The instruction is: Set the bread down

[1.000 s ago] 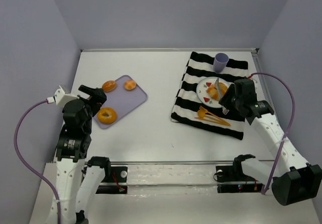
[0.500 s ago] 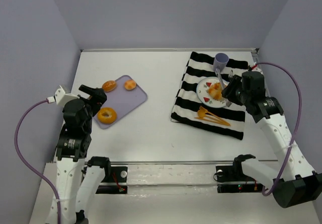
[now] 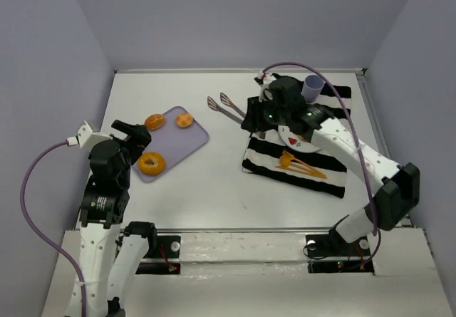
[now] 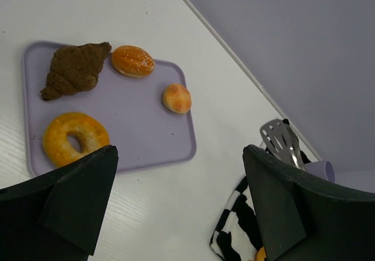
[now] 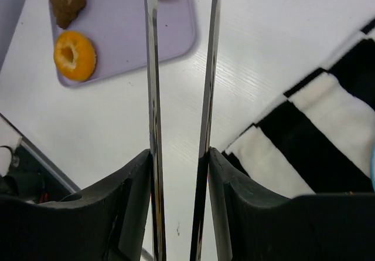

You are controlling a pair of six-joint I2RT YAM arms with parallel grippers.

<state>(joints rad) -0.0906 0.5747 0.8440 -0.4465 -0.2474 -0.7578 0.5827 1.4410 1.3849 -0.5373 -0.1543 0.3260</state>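
I see a white table with a faint wood grain, boxed in on three sides by plain lavender-grey walls: a back wall, a left wall and a right wall. A metal rail runs along the table's near edge. The light is soft and even, with only faint shadows.

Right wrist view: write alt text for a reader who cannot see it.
Black right gripper holds slim metal tongs aimed across the white table at a lilac tray holding a golden ring-shaped bread and a brown croissant.
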